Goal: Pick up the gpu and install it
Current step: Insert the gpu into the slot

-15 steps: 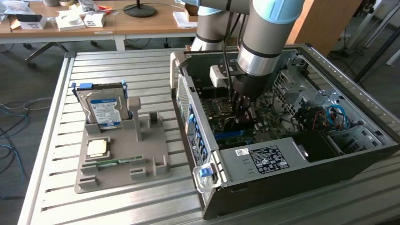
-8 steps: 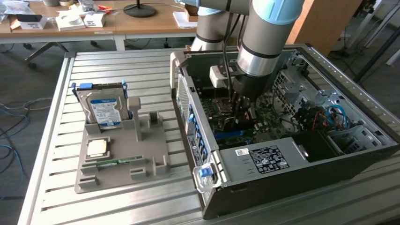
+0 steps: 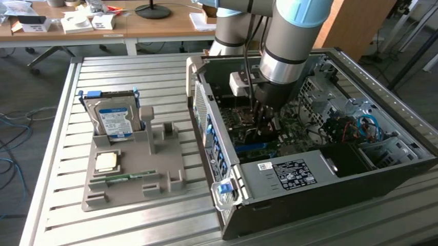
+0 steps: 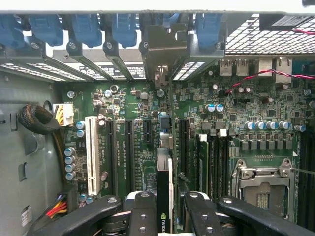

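Observation:
The gpu [image 4: 165,189] stands on edge between my fingers [image 4: 142,216], a dark thin card with a logo on its near edge. Its silvery bracket [image 4: 162,49] reaches the rear slot openings of the case. My gripper [image 4: 167,214] is shut on the card, directly over the green motherboard [image 4: 246,108] and in line with the black expansion slots [image 4: 128,147]. Whether the card's edge sits in a slot is hidden. In the exterior view my gripper [image 3: 263,120] is lowered deep inside the open computer case [image 3: 294,179].
A white slot [image 4: 91,152], the CPU socket [image 4: 261,184] and a braided cable [image 4: 37,120] flank the card. On the slatted table, a grey holder [image 3: 130,174] carries the blue-labelled hard drive [image 3: 115,119] and a green memory stick [image 3: 123,177]. Red and blue cables [image 3: 366,125] lie inside the case.

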You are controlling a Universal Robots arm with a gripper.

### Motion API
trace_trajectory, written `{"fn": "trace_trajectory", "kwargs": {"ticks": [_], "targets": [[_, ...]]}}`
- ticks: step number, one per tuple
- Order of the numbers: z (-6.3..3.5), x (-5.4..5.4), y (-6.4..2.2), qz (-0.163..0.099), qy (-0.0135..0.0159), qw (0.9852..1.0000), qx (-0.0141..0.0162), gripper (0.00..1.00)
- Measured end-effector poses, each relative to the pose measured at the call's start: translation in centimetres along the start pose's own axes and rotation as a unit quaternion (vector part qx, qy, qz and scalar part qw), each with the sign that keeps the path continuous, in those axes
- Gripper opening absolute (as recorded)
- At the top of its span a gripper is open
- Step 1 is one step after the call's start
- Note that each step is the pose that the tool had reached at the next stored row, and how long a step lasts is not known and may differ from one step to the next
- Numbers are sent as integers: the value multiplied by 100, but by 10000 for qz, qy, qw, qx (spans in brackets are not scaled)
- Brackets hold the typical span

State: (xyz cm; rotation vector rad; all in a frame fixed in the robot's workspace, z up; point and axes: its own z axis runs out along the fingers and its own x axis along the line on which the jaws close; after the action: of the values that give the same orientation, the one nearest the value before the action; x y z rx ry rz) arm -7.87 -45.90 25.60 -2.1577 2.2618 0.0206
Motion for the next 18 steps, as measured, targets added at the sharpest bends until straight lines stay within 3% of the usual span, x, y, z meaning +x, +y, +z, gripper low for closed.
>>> {"fn": "trace_trajectory", "kwargs": {"ticks": [4,18], "targets": [[-47,-1,0,3,1,10000,0,26],[-41,-1,0,6,-2,10000,15,26]]}}
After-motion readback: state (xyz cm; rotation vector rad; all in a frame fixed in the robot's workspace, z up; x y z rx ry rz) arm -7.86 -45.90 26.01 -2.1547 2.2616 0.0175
